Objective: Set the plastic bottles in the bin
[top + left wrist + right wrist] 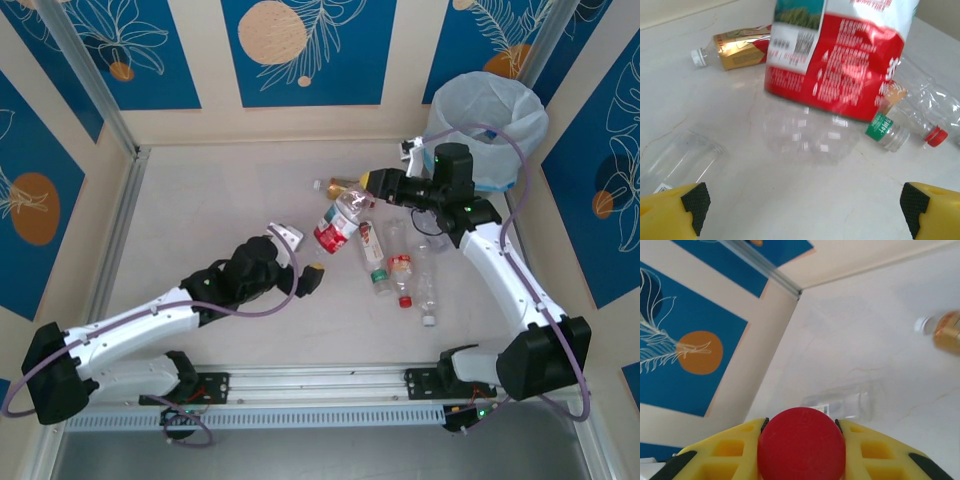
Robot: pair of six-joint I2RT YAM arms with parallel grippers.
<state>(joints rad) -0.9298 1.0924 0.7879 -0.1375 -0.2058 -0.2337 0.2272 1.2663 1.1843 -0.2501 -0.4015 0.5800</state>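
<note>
Just left of the bin (505,140), the right tool (368,181) pinches the red cap (801,445) of a red-labelled bottle (338,225), which hangs tilted above the bench (200,200). Farther from the bin, the left tool (302,255) is spread wide, clear of that bottle. Other plastic bottles (400,265) lie on the bench, nearer the bin.

A red label with white print, topped by a blue-green picture band, is worn by the red-labelled bottle (840,65); its cap (801,455) is plain red. A gold label and white cap are seen on the gold-labelled bottle (737,49). The left claw (805,210) is coloured yellow with black pads (the right claw (800,427) is yellow too). The wall panels (300,45) are painted blue with orange discs and pale leaf outlines. The table (200,210) is off-white, and the bin (452,100) is lined in pale blue-white.
</note>
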